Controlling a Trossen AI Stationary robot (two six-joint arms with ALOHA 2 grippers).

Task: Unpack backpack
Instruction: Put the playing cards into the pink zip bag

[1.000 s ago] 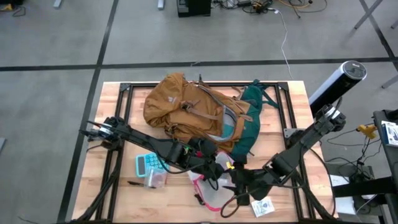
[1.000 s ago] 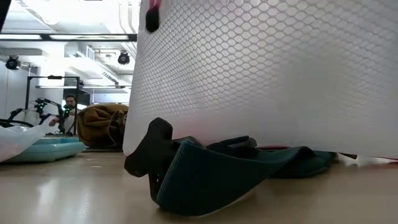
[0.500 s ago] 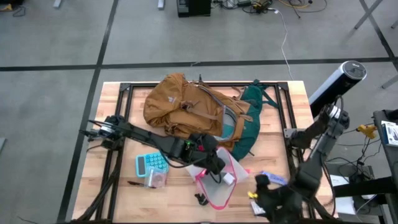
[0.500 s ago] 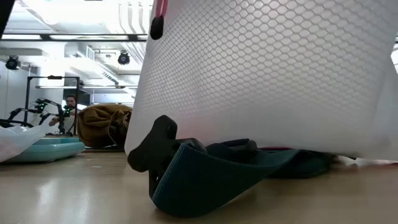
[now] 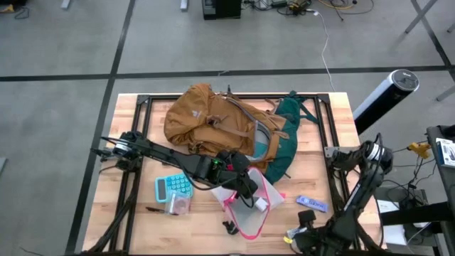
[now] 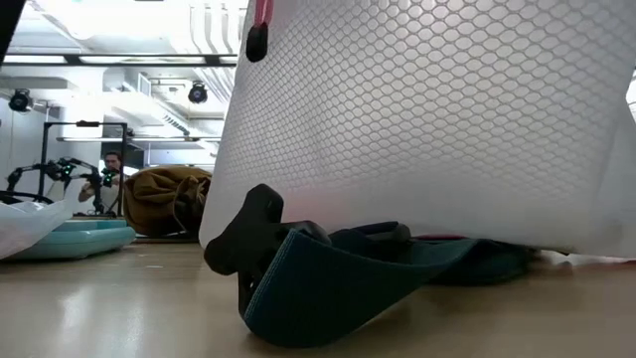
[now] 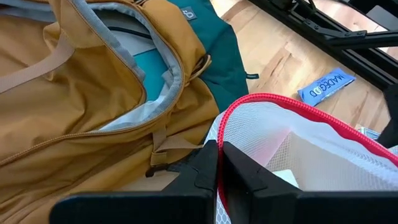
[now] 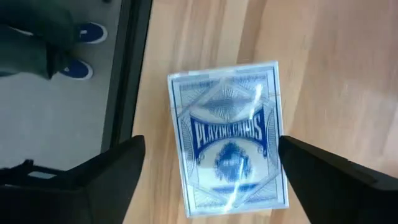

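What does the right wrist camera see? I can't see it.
A blue-and-white pack of playing cards lies on the wooden table, between the right gripper's two open dark fingers. Past the table edge, someone's blue shoes stand on the grey floor.

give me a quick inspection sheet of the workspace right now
surface: wooden table on a black frame.
job's things: backpack lies open, grey lining showing.
clutter: pink-edged mesh pouch, teal calculator, blue packet, playing cards on the wood.
grippers: left hand shut on the pouch's pink rim; right hand open, fingers either side of the playing cards, not touching.
cables: cables on the floor beyond the table.
surroundings: grey floor with dark tape lines; a person's blue shoes beside the table edge.
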